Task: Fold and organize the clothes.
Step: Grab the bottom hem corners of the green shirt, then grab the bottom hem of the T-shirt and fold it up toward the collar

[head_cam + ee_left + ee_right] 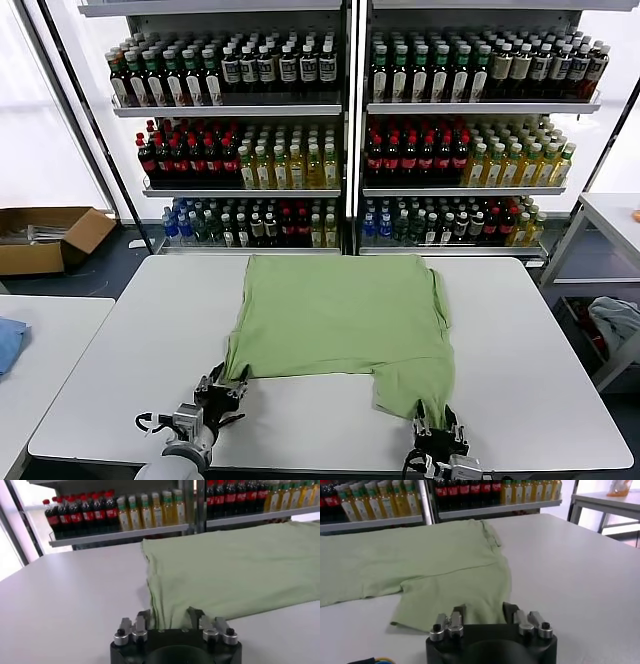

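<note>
A light green shirt (340, 315) lies spread flat on the white table (540, 350), plain side up, with a flap hanging toward the near right. My left gripper (222, 388) is at the shirt's near left corner. In the left wrist view, that gripper (168, 617) has its fingers (144, 619) apart, with the wrinkled corner of the shirt (230, 565) between them. My right gripper (437, 420) is at the tip of the near right flap. In the right wrist view it (483, 611) straddles the shirt's (420, 560) hem with its fingers apart.
Shelves of bottles (345, 130) stand behind the table. A cardboard box (45, 238) sits on the floor at the left. A second table (40, 350) with blue cloth (8, 342) is at the near left. Another table (610, 215) and a cloth pile (618, 322) are at the right.
</note>
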`<action>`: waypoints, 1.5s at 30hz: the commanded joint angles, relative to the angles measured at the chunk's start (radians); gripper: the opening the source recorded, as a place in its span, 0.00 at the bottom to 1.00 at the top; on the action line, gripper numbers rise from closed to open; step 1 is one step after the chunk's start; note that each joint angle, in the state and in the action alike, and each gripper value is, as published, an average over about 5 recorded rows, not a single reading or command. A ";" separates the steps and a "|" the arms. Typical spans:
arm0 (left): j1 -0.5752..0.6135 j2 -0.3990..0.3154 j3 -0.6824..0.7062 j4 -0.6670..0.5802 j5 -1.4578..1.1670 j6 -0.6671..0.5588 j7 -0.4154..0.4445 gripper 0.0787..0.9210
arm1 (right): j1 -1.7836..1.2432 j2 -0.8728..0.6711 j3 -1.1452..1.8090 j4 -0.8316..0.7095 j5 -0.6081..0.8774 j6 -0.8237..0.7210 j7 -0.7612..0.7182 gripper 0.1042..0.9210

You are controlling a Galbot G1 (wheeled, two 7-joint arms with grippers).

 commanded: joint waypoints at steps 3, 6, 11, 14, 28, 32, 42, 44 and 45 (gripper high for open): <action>0.017 -0.011 -0.001 0.005 0.007 0.000 0.008 0.35 | -0.001 -0.003 -0.001 -0.006 0.011 0.007 -0.002 0.15; 0.022 -0.015 -0.002 0.003 0.008 -0.014 0.010 0.23 | 0.001 -0.011 0.001 -0.011 0.005 0.023 -0.012 0.06; 0.022 -0.024 -0.006 -0.007 0.002 -0.085 0.016 0.06 | 0.002 -0.023 0.006 0.014 -0.016 0.065 -0.048 0.02; 0.009 -0.032 -0.009 -0.023 -0.003 -0.135 0.022 0.01 | 0.008 -0.027 0.012 0.054 -0.026 0.078 -0.072 0.02; -0.174 -0.054 0.019 0.000 -0.078 -0.206 0.035 0.01 | 0.254 -0.103 0.062 0.089 -0.047 0.047 -0.106 0.02; -0.244 -0.049 0.030 0.071 -0.082 -0.206 0.038 0.01 | 0.358 -0.112 0.060 -0.011 -0.113 0.084 -0.092 0.02; -0.458 -0.032 0.072 0.302 -0.102 -0.165 0.023 0.01 | 0.623 -0.161 0.030 -0.271 -0.091 0.080 -0.117 0.02; -0.492 -0.031 0.085 0.344 -0.104 -0.155 0.020 0.01 | 0.678 -0.172 0.016 -0.317 -0.072 0.069 -0.126 0.02; -0.508 -0.030 0.092 0.364 -0.107 -0.151 0.018 0.01 | 0.703 -0.176 0.010 -0.341 -0.065 0.066 -0.131 0.02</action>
